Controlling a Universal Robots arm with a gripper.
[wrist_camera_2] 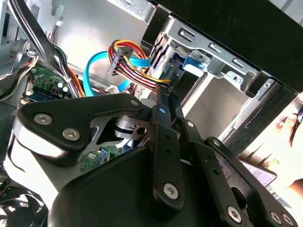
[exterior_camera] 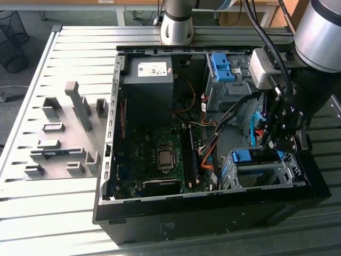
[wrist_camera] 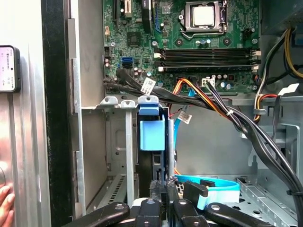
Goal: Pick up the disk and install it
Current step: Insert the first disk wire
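The disk [exterior_camera: 249, 156] stands on edge in a slot of the metal drive cage [exterior_camera: 233, 176] at the case's front corner, on the exterior view's right. Its blue rail faces up. In the first wrist view the blue rail of the disk [wrist_camera: 152, 135] runs between the cage's [wrist_camera: 116, 142] walls. My gripper [exterior_camera: 272, 145] hangs over the cage at the rail's near end. Its fingers lie close together, shut, with the tips of the gripper [wrist_camera_2: 168, 94] right at the blue end of the disk [wrist_camera_2: 191, 64]. Whether they press on it is unclear. The gripper [wrist_camera: 168, 185] also appears in the first wrist view.
The open computer case [exterior_camera: 160, 224] holds a motherboard [exterior_camera: 160, 160], a grey power-supply box [exterior_camera: 146, 72] and a second cage with a blue bracket [exterior_camera: 221, 66]. Cable bundles [wrist_camera: 222, 109] and a light-blue ribbon cable [wrist_camera: 213, 187] run beside the cage. A person's hand [wrist_camera: 4, 203] is outside the case wall.
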